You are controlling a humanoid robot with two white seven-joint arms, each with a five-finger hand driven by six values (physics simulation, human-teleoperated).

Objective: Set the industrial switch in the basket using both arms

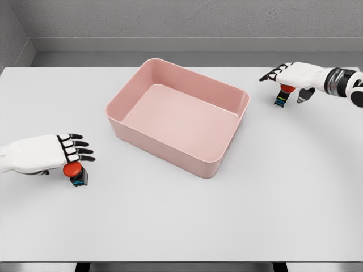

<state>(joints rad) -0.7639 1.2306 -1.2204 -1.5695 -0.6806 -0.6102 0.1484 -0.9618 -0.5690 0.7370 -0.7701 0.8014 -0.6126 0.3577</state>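
Two industrial switches show, each with a red button on a dark body. One switch (pixel 75 174) stands on the white table (pixel 181 226) at the left, just under the front edge of my left hand (pixel 65 152). That hand's black-tipped fingers lie stretched out flat above it, open. The other switch (pixel 283 95) stands at the far right, beneath the palm of my right hand (pixel 289 75), whose fingers point left and are spread, thumb hanging down to the right. The pink basket (pixel 170 144) sits between them, with nothing inside.
The basket is rectangular, turned at an angle, with walls that rise above the table. The table's front edge runs along the bottom of the view; a grey wall lies behind its far edge.
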